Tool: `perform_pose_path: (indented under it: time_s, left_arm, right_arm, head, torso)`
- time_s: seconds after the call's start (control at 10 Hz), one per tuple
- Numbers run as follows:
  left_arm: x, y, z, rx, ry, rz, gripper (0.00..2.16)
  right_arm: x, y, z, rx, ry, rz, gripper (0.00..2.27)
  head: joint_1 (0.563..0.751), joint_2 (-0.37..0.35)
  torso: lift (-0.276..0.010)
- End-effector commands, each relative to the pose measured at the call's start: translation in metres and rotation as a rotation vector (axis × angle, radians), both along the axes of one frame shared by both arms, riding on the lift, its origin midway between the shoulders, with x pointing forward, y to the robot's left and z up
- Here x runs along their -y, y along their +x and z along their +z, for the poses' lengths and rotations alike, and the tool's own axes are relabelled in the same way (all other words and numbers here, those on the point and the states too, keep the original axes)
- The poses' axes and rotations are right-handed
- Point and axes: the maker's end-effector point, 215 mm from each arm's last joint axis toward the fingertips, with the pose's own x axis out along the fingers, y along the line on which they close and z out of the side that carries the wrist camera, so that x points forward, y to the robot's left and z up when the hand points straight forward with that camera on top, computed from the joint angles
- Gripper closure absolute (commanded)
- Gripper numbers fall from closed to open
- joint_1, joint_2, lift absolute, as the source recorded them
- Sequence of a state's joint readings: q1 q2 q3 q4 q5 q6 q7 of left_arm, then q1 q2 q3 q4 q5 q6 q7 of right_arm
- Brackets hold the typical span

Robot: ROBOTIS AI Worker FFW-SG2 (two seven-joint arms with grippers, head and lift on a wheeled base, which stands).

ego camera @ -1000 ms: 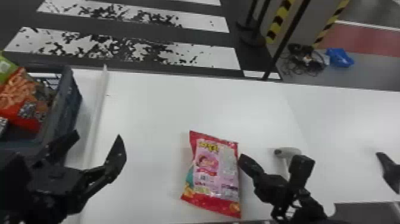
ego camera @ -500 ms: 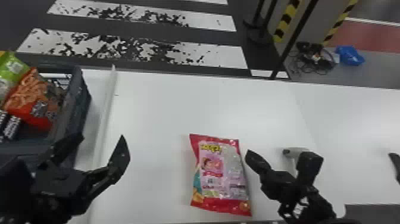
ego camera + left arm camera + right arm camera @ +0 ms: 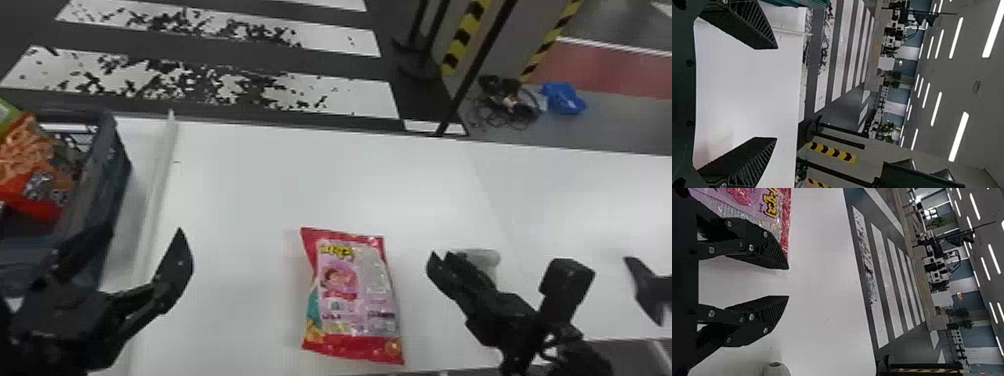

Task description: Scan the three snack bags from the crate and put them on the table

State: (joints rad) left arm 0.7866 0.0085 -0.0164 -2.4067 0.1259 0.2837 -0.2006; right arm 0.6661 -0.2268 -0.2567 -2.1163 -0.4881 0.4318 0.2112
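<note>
One white table carries the work: the crate stands at its left side, and the pink snack bag lies flat between the two grippers, nearer the right. The crate holds a red-orange bag and a green one, so the task is probably at its first item. Step in hand, as judged: scan the pink bag. Leave the bag flat, since its densely printed side faces up and a small code patch may be the target. The left gripper is spread wide with nothing between its fingers; if used to steady the bag, it should press an edge lightly, clear of the code. The right gripper is parted less widely, likewise holding nothing, just beside the pale scanner, if that is what it is. Align the fingers with its body before closing, then aim squarely, as glare on the film could spoil a read. Materials: table, smooth and matt; crate, rigid dark grey plastic with slotted walls; bag, glossy crinkled film, roughly rectangular, red at both end seals; fingers, black, tapered and ribbed; scanner, smooth and rounded.
</note>
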Motion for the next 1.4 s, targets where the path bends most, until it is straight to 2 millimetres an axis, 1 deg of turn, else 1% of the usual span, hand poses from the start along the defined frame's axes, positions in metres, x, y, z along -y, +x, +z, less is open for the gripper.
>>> perform_pose_path:
  time_s: [0.0, 0.1, 0.2, 0.4, 0.5, 0.6, 0.7, 0.8, 0.9, 1.0, 1.2, 1.3]
  left_arm:
    - [-0.015, 0.003, -0.006, 0.034, 0.01, 0.022, 0.03]
    - [-0.023, 0.004, -0.014, 0.051, 0.009, 0.038, 0.03]
    - [-0.03, 0.004, -0.012, 0.089, 0.005, 0.041, 0.03]
    - [-0.046, -0.006, -0.006, 0.13, -0.022, 0.044, 0.03]
    - [-0.049, -0.01, -0.004, 0.142, -0.024, 0.047, 0.03]
    - [-0.052, -0.011, 0.0, 0.155, -0.028, 0.051, 0.03]
    - [-0.052, -0.014, 0.005, 0.165, -0.03, 0.05, 0.03]
    - [-0.052, -0.014, 0.006, 0.165, -0.033, 0.05, 0.03]
    - [-0.051, -0.014, 0.009, 0.167, -0.047, 0.05, 0.03]
    - [-0.051, -0.013, 0.008, 0.156, -0.047, 0.049, 0.03]
    - [-0.052, -0.012, 0.004, 0.134, -0.046, 0.059, 0.03]
    - [-0.049, -0.012, 0.003, 0.129, -0.048, 0.052, 0.03]
  right_arm:
    - [0.005, -0.015, 0.004, -0.027, -0.011, -0.013, 0.06]
    - [0.009, -0.021, 0.004, -0.035, -0.029, -0.019, 0.06]
    - [0.018, -0.024, -0.001, -0.047, -0.068, -0.025, 0.06]
    - [0.041, -0.03, -0.017, -0.08, -0.155, -0.058, 0.07]
    - [0.054, -0.032, -0.022, -0.077, -0.17, -0.079, 0.08]
    - [0.062, -0.032, -0.027, -0.082, -0.187, -0.091, 0.09]
    - [0.069, -0.032, -0.035, -0.091, -0.207, -0.103, 0.09]
    - [0.08, -0.026, -0.039, -0.079, -0.23, -0.111, 0.09]
    - [0.096, -0.019, -0.047, -0.064, -0.258, -0.111, 0.09]
    - [0.107, -0.014, -0.053, -0.068, -0.276, -0.11, 0.09]
    - [0.118, -0.002, -0.059, -0.061, -0.309, -0.101, 0.09]
    - [0.122, 0.002, -0.067, -0.075, -0.314, -0.099, 0.12]
  head:
    - [0.695, -0.216]
    - [0.695, -0.212]
    - [0.695, -0.208]
    - [0.695, -0.21]
    - [0.695, -0.223]
    - [0.695, -0.227]
    - [0.695, -0.237]
    - [0.695, -0.249]
    - [0.695, -0.264]
    - [0.695, -0.283]
    - [0.695, -0.309]
    - [0.695, -0.315]
  torso:
    - [-0.094]
    - [-0.094]
    - [-0.094]
    - [-0.094]
    - [-0.094]
    - [-0.094]
    - [-0.094]
    - [-0.094]
    - [-0.094]
    - [-0.094]
    - [-0.094]
    - [-0.094]
